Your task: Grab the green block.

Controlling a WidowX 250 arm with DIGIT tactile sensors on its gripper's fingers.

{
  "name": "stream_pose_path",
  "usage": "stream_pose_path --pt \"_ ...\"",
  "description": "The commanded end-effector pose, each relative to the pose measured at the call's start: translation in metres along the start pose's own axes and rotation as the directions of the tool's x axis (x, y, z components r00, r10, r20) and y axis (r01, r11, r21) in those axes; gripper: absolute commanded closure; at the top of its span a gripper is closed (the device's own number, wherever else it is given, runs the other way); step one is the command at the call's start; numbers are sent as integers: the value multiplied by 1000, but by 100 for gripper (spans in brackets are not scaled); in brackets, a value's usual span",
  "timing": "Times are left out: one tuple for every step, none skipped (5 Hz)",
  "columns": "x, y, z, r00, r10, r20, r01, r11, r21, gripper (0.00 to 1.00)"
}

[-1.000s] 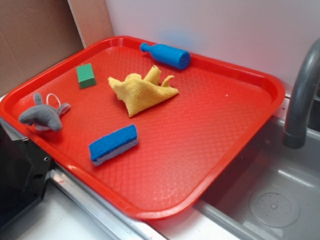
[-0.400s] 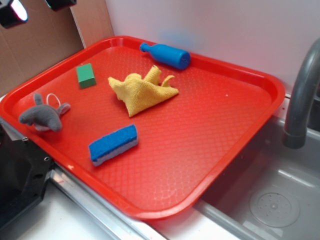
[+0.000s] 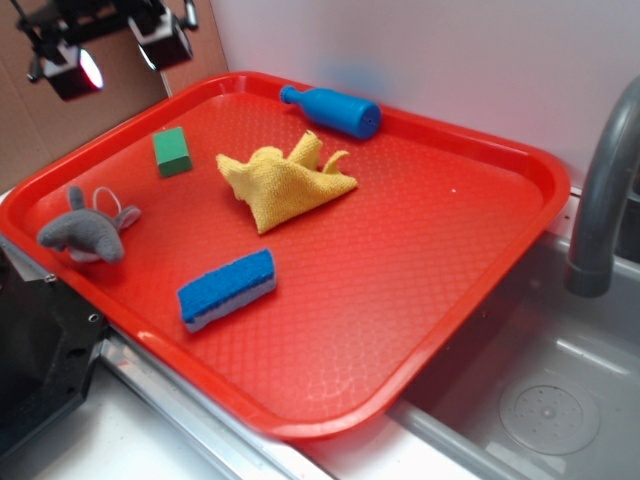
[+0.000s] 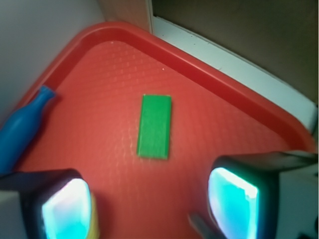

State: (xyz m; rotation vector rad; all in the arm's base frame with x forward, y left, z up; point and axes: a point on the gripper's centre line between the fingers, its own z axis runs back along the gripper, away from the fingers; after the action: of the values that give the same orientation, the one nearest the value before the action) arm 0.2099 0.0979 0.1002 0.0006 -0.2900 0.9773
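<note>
Approach step: the tool [image 3: 120, 55] hangs wide open, probably well above the green block [image 3: 172, 151], which lies flat near the red tray's [image 3: 420, 330] back-left corner. Next it needs to drop straight down and close.

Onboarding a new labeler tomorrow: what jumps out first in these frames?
The big red tray fills the scene, next to a grey sink with a faucet on the right. On it, the yellow cloth sits crumpled near the middle, with the green block toward the far left corner. The gripper hangs open above that corner, and the wrist view shows the block lying flat just ahead of its fingers.
</note>
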Motion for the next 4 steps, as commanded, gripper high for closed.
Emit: stream_pose_path --pt "24 4 -40 996 35 77 -37 999 28 0" --pt "28 4 -63 994 51 95 -58 996 74 0" --pt "29 5 -78 994 55 91 -65 992 106 0" --pt "27 5 -82 992 68 106 -78 993 94 100"
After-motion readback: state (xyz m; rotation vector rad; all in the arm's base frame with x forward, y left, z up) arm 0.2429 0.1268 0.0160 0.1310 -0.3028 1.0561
